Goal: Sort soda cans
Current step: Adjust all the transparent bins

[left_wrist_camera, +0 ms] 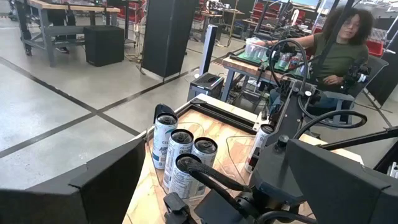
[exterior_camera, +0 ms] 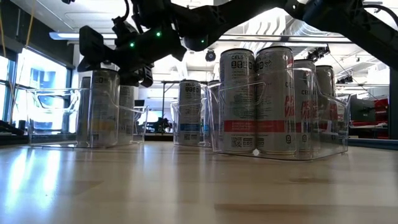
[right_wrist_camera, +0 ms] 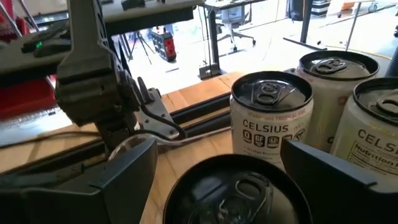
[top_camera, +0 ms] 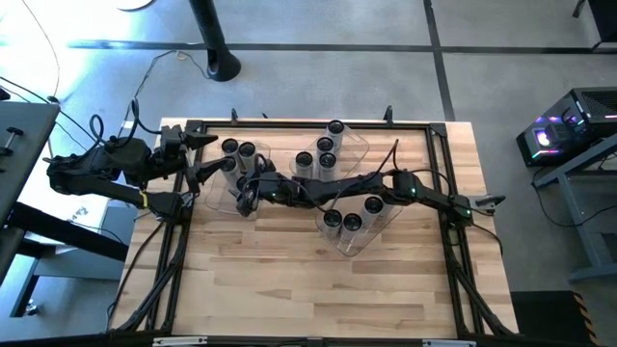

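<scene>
Soda can [right_wrist_camera: 239, 193] sits upright right under the right gripper [right_wrist_camera: 217, 165], between its spread fingers [right_wrist_camera: 121, 177], so it looks just let go in the left-hand bin [top_camera: 214, 198]. Three more cans [right_wrist_camera: 270, 118] stand just beyond. Left gripper [top_camera: 198, 166] waits open at the table's left edge.

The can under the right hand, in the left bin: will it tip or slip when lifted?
The can is tall and slim, so a sideways push would probably tip it. Its sides look smooth and likely slippery. The right hand is open around its top, and neighbour cans stand close, so a tilted lift might knock them.
</scene>
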